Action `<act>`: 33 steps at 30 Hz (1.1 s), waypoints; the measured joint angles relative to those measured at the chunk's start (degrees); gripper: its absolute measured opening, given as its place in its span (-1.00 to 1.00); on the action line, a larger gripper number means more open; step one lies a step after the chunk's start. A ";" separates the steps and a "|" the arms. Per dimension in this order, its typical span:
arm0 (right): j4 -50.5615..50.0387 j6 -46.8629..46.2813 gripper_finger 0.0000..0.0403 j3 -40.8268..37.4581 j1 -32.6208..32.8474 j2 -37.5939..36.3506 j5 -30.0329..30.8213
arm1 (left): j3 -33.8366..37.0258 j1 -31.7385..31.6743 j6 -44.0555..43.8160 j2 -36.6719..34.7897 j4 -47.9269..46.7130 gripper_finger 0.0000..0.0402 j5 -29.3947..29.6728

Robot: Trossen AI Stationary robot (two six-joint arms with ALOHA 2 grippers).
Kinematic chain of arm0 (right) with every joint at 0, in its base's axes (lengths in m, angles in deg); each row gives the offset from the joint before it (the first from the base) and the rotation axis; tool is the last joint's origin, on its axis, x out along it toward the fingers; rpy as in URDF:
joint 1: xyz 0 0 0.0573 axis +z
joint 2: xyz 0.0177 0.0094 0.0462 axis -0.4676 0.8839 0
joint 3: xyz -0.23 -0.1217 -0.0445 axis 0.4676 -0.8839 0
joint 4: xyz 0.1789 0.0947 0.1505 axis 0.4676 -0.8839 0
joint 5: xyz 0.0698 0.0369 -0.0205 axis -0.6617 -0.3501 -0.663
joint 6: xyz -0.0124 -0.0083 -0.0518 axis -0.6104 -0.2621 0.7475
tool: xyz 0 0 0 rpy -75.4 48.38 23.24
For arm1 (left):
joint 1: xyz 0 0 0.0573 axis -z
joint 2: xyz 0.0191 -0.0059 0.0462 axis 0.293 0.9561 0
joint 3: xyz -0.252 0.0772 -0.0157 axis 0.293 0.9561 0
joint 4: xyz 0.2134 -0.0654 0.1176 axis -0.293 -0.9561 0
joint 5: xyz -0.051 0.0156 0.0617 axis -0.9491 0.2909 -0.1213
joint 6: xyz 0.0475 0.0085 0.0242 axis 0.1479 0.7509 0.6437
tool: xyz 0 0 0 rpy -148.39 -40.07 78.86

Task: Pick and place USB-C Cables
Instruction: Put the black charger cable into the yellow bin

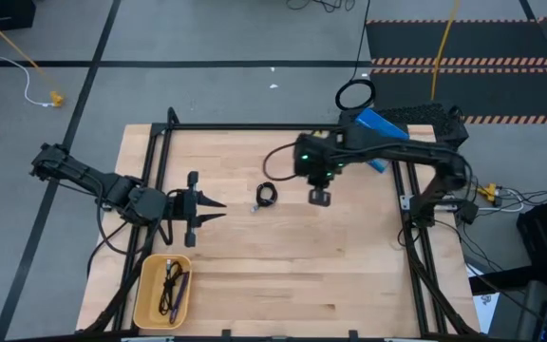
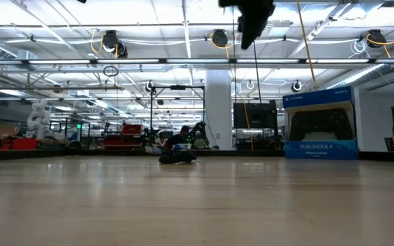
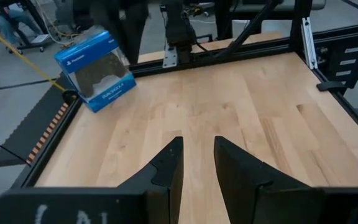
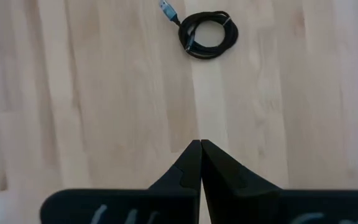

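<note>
While above the coiled cable [image 4: 207, 35], right hand [image 4: 200, 144] closed, empty.

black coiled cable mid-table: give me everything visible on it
The tight black coiled USB-C cable is a thin cord wound into a small flat ring of several loops, apparently bound by a tie on one side. One short end sticks out, ending in a bluish-silver connector. It lies flat on the pale wooden table, near the middle, resting on the wood alone. The right gripper hangs above the table beside it, fingers closed and empty; nothing touches the coil.
</note>
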 joint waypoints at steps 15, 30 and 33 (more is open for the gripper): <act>14.15 16.64 -1.00 -0.03 -1.74 15.68 0.00 | 0.00 0.00 0.37 0.00 -0.26 -0.54 -0.02; 23.55 28.30 -1.00 -0.07 -3.62 23.96 -0.02 | 0.00 0.00 0.00 0.00 -1.91 -0.54 -0.04; 23.64 30.76 -1.00 -0.09 -3.60 25.58 -0.02 | 0.00 0.00 0.00 0.02 -1.86 -0.54 -0.04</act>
